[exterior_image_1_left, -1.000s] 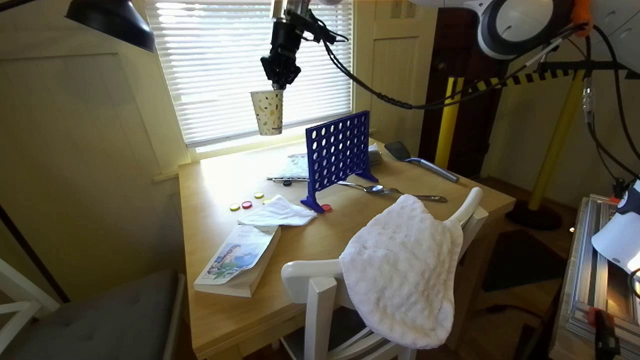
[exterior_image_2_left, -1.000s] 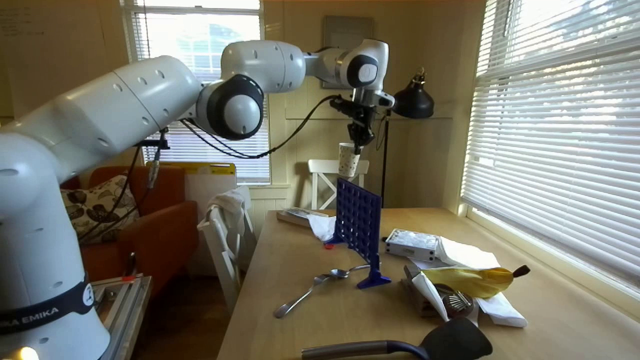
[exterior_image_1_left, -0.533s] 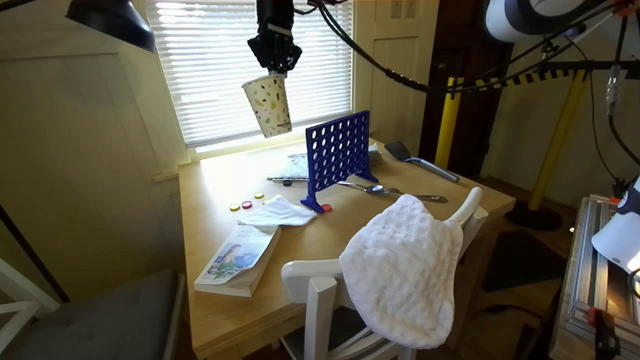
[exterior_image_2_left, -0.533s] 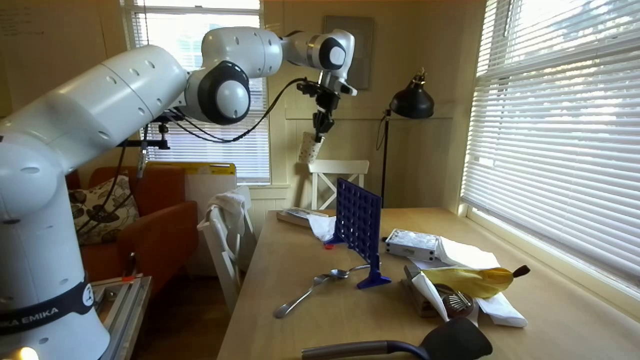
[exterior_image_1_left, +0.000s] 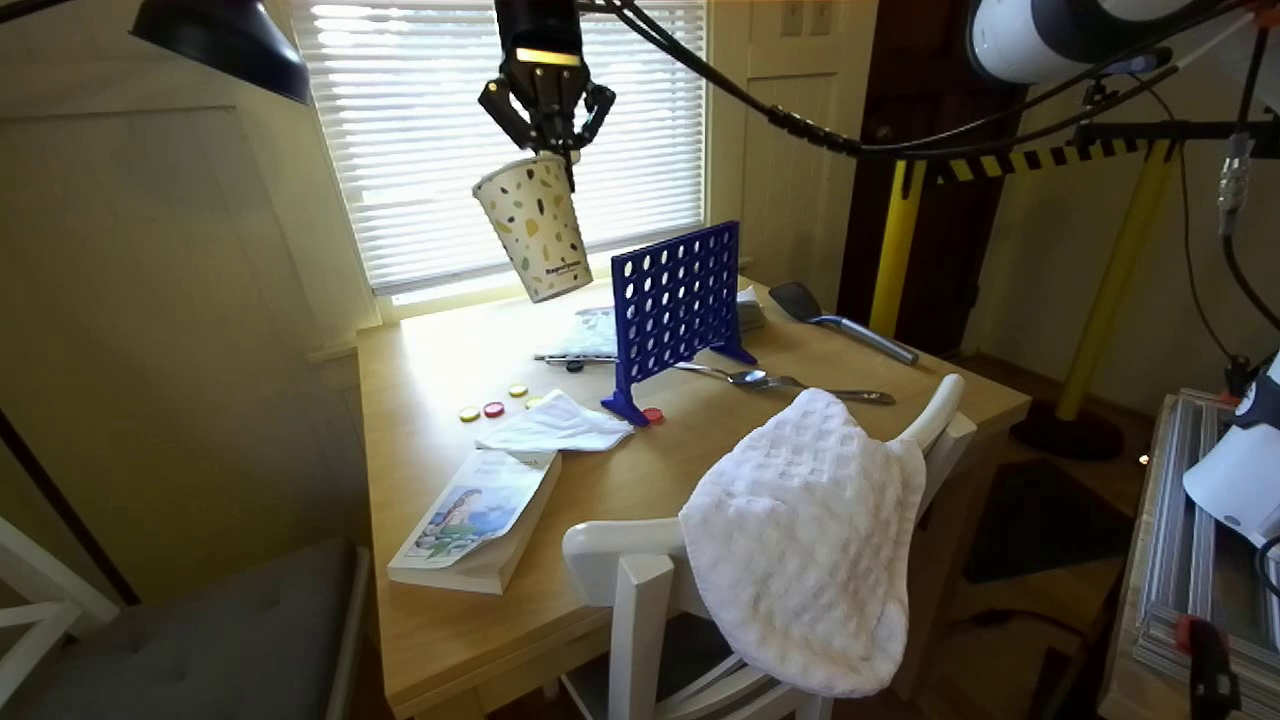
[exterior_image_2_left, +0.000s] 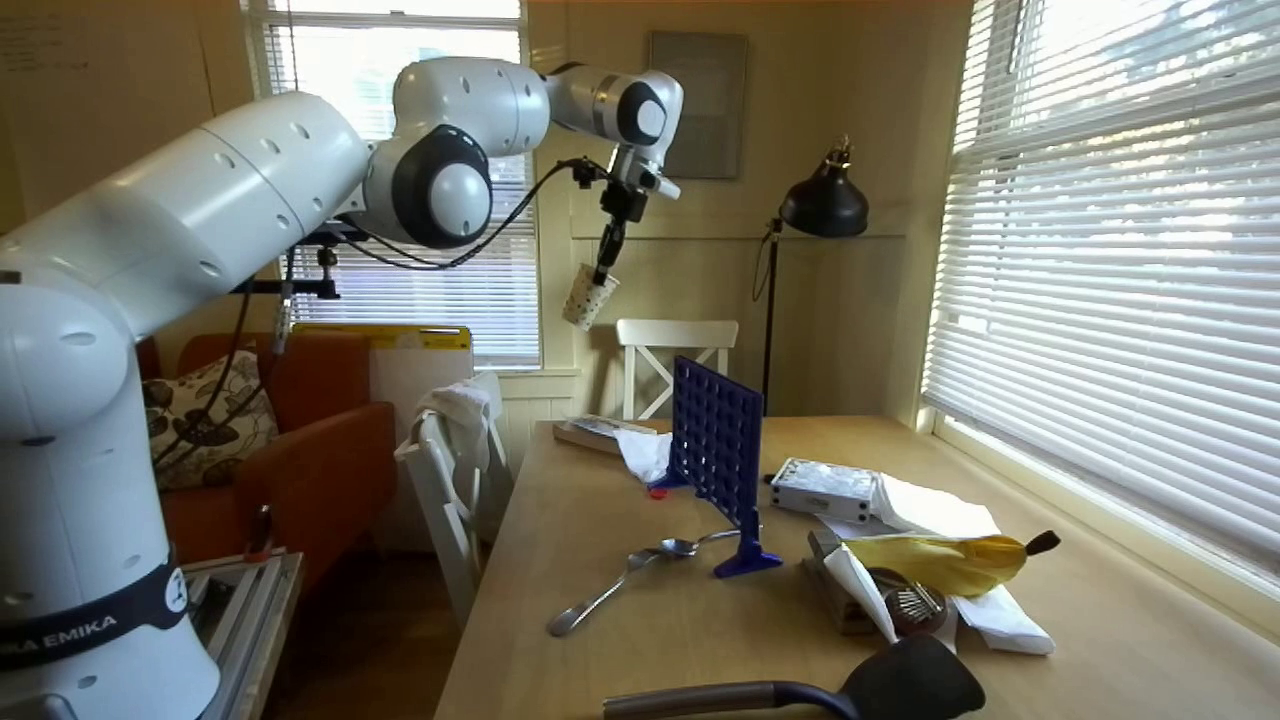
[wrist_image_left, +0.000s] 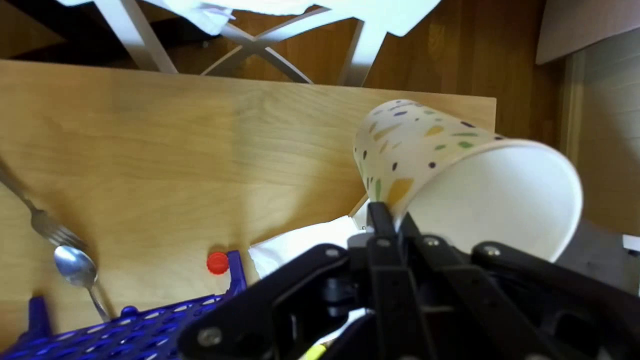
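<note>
Your paper cup (exterior_image_1_left: 535, 228) isn't hanging straight anymore. A second ago it was upright; now, in an exterior view, it leans in the upper middle of the frame, base kicked to the lower right, mouth tipped to the upper left. It also looks bigger there, so you've probably brought it closer to that camera. Check the cup (exterior_image_2_left: 590, 297) in an exterior view too: it was lined up just above the top left corner of the blue rack (exterior_image_2_left: 716, 440), and now it's shifted left, well apart from the rack.

Your gripper (wrist_image_left: 394, 220) has its fingers pressed together, pinching just the thin cup wall at the rim. In the wrist view the cup sits right of center with its mouth toward the lower right. All I see inside is white wall; the bottom's hidden, so no clue if it holds anything.

My take: the hand looks more slanted too, so at least some of that lean is your wrist, not slip. Still, a one-edge pinch could let the cup pivot, so keep an eye on it. Down on the table (exterior_image_1_left: 620, 490), the white napkin (exterior_image_1_left: 550, 425) and book (exterior_image_1_left: 475, 520) at lower left haven't budged.
</note>
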